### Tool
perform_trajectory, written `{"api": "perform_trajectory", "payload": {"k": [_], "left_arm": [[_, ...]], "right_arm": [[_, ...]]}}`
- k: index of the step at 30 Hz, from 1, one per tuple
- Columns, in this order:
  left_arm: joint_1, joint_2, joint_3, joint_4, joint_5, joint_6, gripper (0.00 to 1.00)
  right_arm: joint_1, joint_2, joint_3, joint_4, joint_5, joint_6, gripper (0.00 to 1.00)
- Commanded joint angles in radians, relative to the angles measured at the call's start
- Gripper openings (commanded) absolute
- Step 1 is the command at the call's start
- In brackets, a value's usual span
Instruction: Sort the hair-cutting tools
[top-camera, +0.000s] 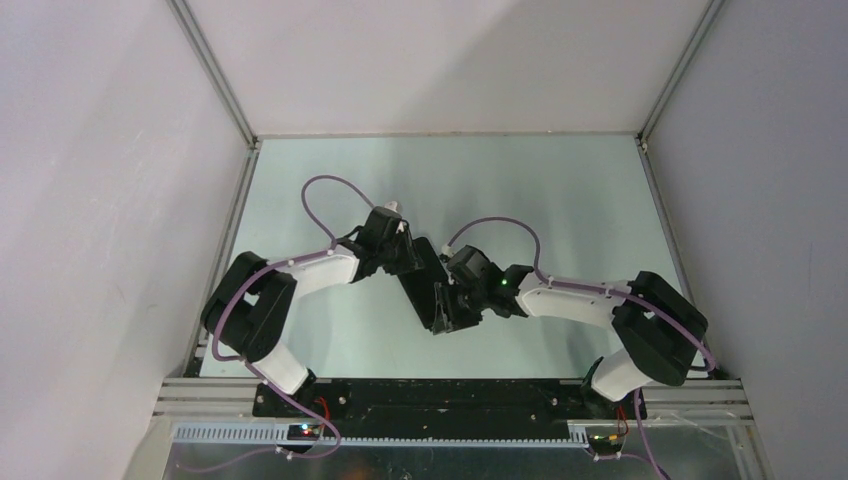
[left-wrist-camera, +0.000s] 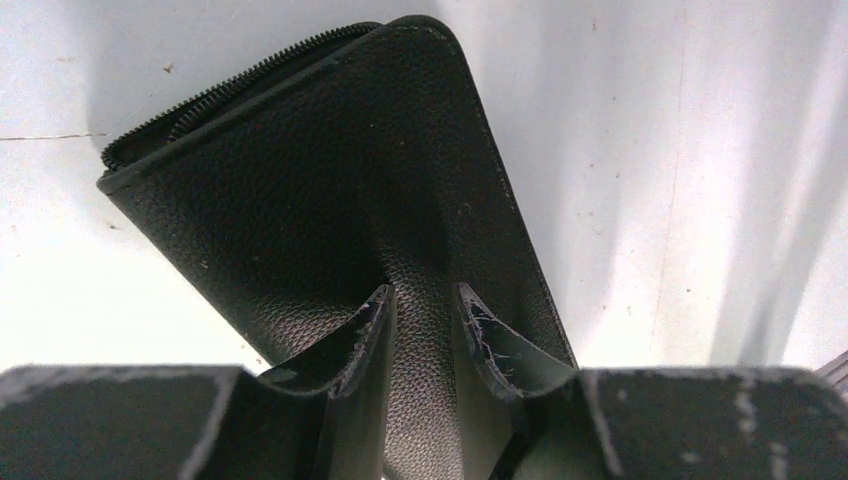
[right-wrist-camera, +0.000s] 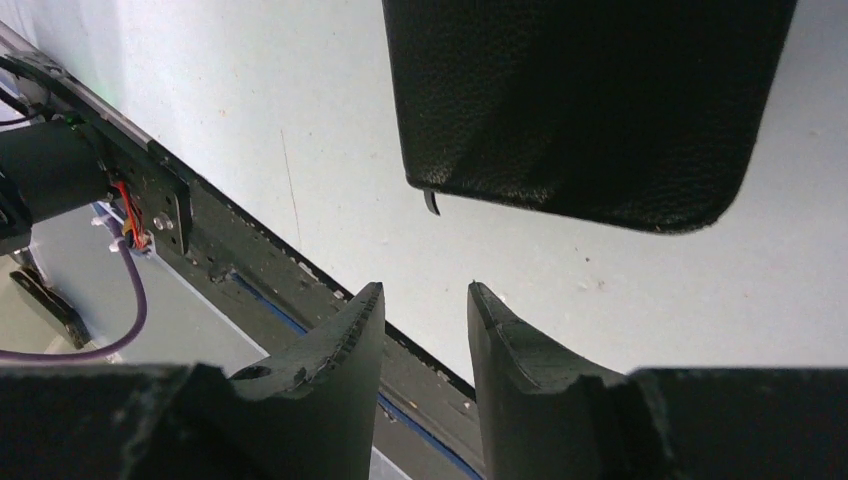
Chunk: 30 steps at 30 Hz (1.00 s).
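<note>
No scissors or comb-like tool show in any view. A black grained zip case (top-camera: 436, 308) lies mid-table between both arms. In the left wrist view the case (left-wrist-camera: 300, 180) fills part of the frame, its zip edge at the upper left. My left gripper (left-wrist-camera: 422, 295) pinches the case, its jaws close together with the leather creased between them. It shows in the top view too (top-camera: 418, 266). In the right wrist view a rounded end of the case (right-wrist-camera: 580, 100) sits beyond my right gripper (right-wrist-camera: 425, 290), which is open, empty and apart from it. My right gripper (top-camera: 464, 303) is at the case's right side.
The pale green table (top-camera: 540, 180) is walled by white panels with metal posts on the left, back and right. A black mounting rail (top-camera: 450, 395) runs along the near edge and also shows in the right wrist view (right-wrist-camera: 240, 250). Purple cables (top-camera: 325, 185) loop over both arms.
</note>
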Motion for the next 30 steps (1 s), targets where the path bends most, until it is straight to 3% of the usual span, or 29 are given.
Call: {"api": "perform_trajectory", "payload": {"k": [1,15,20,24,30], "left_arm": [[-0.007,0.033,-0.027,0.041,0.027,-0.026,0.32],[-0.006,0.046,-0.038,0.057,0.048,-0.040,0.32],[-0.007,0.049,-0.038,0.057,0.051,-0.042,0.32],[-0.006,0.053,-0.040,0.057,0.049,-0.039,0.32],[-0.004,0.016,-0.053,0.071,0.046,-0.052,0.39]], "right_arm": [[0.010,0.039,-0.008,0.115,0.013,0.100,0.41],[0.003,0.181,-0.009,0.223,0.009,0.169,0.38],[-0.003,0.199,-0.008,0.235,-0.006,0.173,0.25],[-0.009,0.178,-0.008,0.207,-0.003,0.171,0.02],[-0.019,0.134,-0.010,0.130,-0.001,0.153,0.00]]}}
